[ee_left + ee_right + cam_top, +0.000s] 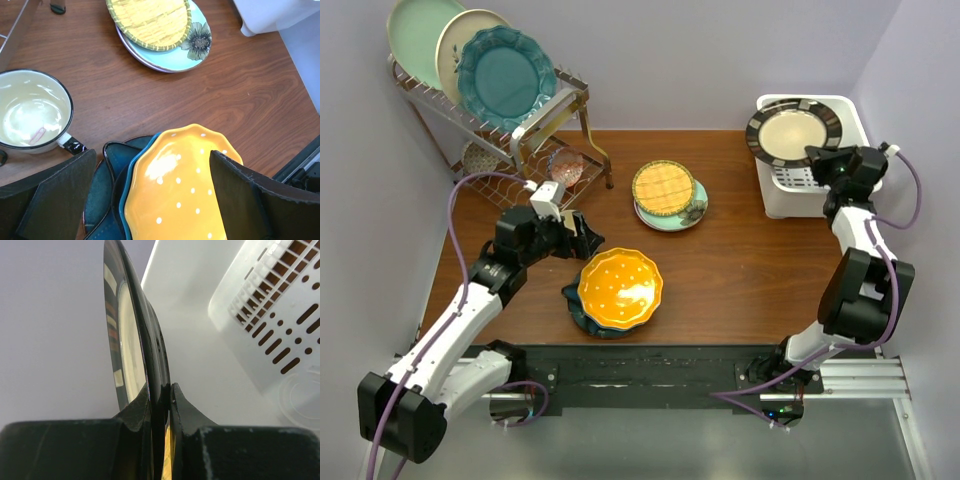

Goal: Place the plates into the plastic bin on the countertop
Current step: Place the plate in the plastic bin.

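Note:
My right gripper (pixel 817 157) is shut on the rim of the black-rimmed cream plate (pixel 792 133) and holds it over the white plastic bin (pixel 775 196) at the back right. In the right wrist view the plate (pixel 131 335) stands edge-on between the fingers, the bin's slotted wall (pixel 280 320) to its right. My left gripper (pixel 582 238) is open, above the left edge of the orange dotted scalloped plate (pixel 620 288) that lies on dark teal plates (pixel 582 312). In the left wrist view the orange plate (pixel 175 190) lies between the open fingers. The yellow lattice plate (pixel 663 187) tops a stack mid-table.
A wire rack (pixel 520 125) with upright mint, cream and teal plates stands at the back left. A small cream cup (pixel 30 110) with a dark rim sits left of the orange plate. A pale green flowered plate (pixel 197 45) lies under the lattice one.

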`<state>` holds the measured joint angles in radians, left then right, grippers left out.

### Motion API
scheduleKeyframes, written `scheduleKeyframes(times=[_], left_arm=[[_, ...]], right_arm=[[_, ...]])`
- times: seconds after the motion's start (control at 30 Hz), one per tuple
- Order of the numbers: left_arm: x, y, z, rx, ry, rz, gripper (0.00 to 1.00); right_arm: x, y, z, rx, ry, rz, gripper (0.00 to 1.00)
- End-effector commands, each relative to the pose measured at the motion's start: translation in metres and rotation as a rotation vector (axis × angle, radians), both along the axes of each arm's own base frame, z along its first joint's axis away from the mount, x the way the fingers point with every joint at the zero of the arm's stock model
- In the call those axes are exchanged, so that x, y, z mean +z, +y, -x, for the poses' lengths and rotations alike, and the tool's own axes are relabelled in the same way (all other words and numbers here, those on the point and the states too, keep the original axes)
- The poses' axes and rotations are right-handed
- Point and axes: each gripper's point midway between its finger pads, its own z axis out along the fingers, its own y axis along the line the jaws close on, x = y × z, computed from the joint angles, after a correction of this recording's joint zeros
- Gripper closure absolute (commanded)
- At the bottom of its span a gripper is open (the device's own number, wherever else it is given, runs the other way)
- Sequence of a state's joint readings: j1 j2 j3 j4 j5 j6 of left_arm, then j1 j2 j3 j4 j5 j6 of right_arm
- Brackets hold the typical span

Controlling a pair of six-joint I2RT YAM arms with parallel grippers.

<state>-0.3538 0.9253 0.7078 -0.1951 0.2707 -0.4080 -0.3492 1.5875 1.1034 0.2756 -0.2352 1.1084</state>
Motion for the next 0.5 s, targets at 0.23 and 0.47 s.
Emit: scheduleKeyframes(times=[0.23,0.47], left_arm=[[0.004,-0.004,-0.002,-0.020,-0.028,0.024,0.00],[0.001,-0.006,-0.001,-0.026,-0.018,0.026,0.00]], right_arm=[[0.088,-0.039,0.012,-0.140,-0.242,0.091,1.00],[0.083,-0.063,0.018,-0.195,-0.232,0.095,1.00]])
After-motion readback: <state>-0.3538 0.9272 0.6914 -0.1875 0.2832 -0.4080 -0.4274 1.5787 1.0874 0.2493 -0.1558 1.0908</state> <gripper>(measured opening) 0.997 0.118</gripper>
